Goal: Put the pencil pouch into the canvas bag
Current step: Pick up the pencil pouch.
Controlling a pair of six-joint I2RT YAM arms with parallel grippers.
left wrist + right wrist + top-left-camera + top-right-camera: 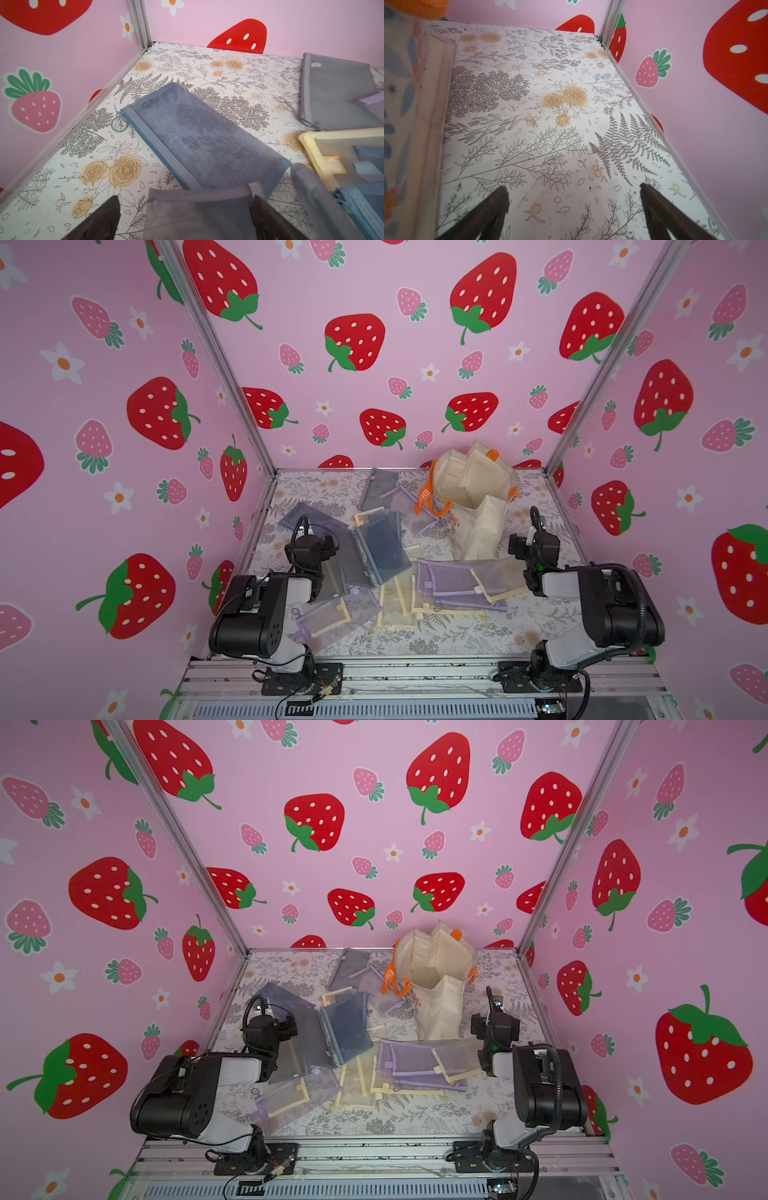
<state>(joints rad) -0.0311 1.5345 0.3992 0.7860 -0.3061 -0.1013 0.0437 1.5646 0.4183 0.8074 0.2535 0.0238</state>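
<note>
left pincer point(186, 207) released, empty, over a grey pouch point(199, 220) at the left of the scattered pouches point(453, 583). right pincer point(574, 189) released, empty, over bare surface point(550, 135) just beside the bag point(469, 489), which stands open at the back, apart from that pouch.

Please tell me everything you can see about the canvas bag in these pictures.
The canvas bag is soft cream fabric, crumpled, with a small floral print on its outer side. It rests on the far right part of the table, its mouth gaping open upward. An orange handle hangs from its left side onto a purple pouch. The open right gripper is beside it, not touching.
</note>
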